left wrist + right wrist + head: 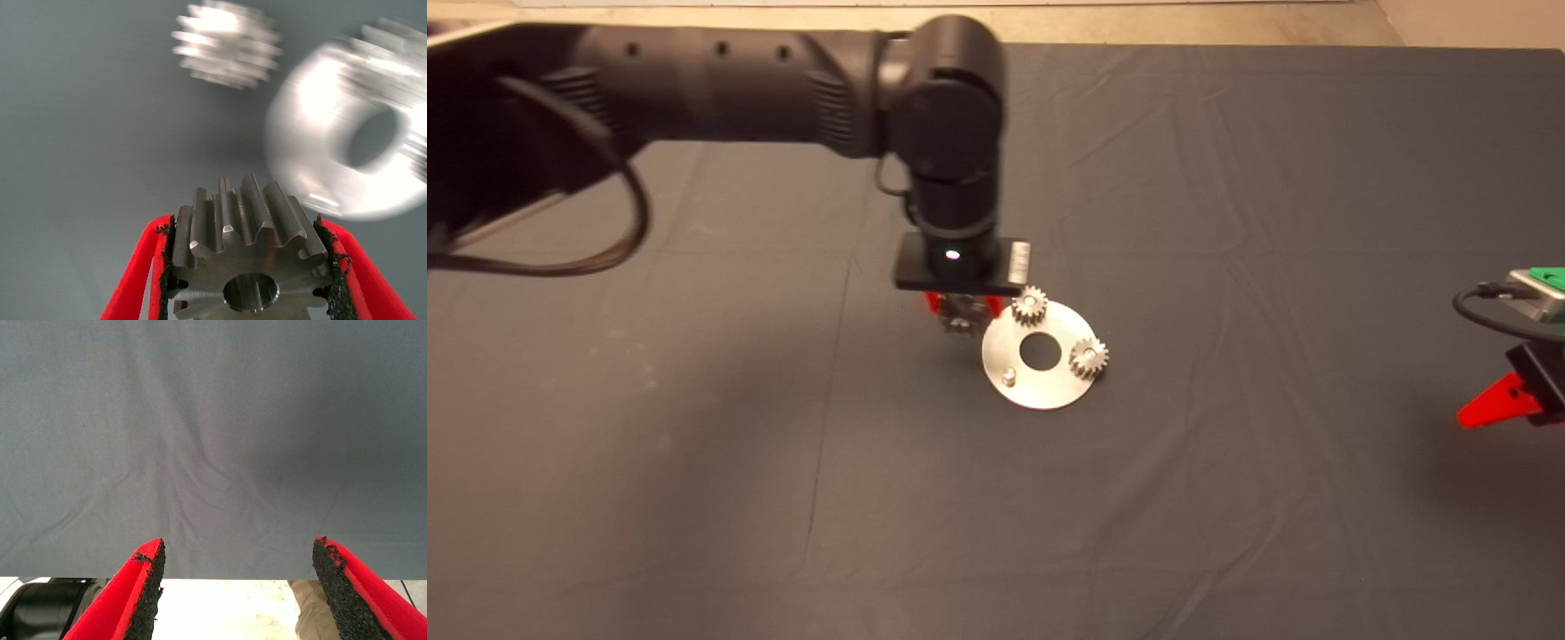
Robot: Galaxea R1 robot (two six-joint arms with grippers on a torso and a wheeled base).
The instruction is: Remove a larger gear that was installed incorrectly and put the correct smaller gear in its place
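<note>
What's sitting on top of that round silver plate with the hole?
On the silver plate sit two small gears and one bare peg. The left pincer grips another gear beside it; under the gears is hidden.

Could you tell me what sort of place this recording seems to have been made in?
Probably a robotics lab test bench: a dark mat covers the table, a round metal plate with small gears on pegs sits on it, and the left gripper holds a gear beside it. The right gripper waits open at the mat's edge.
</note>
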